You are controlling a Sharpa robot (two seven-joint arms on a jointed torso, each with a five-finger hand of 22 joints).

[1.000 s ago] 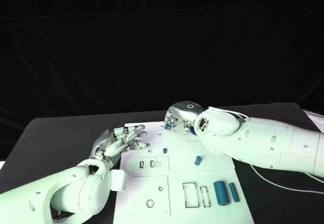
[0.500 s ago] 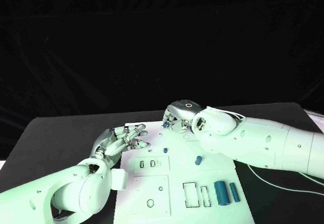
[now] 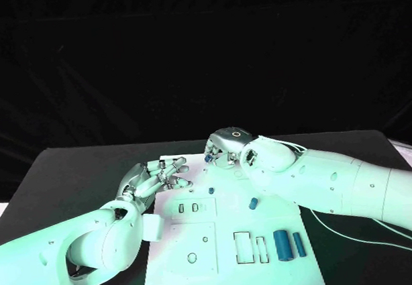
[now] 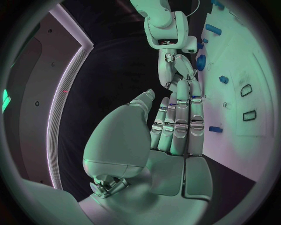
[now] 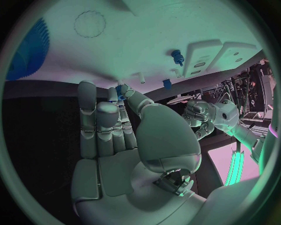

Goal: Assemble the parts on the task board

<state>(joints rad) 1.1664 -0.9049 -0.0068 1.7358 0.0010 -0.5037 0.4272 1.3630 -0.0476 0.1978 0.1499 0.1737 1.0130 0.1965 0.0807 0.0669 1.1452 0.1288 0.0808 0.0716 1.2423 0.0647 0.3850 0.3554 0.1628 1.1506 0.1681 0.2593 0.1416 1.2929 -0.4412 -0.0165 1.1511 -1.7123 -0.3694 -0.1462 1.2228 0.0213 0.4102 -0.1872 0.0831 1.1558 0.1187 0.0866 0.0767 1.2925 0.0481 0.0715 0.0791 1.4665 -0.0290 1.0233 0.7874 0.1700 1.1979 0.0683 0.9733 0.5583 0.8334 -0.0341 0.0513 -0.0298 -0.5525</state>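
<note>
Head view shows my right hand [image 3: 228,152] pinching a small blue part [image 5: 121,89] at the task board's [image 3: 231,261] far edge. I should lower it slowly. My left hand [image 3: 158,177] holds nothing, fingers together.

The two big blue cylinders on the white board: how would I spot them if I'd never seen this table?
Find the task board, the white plate in the middle of the black table. At its near right corner two blue cylinders lie side by side, right of an outlined slot. They are longer than most other blue parts.
</note>
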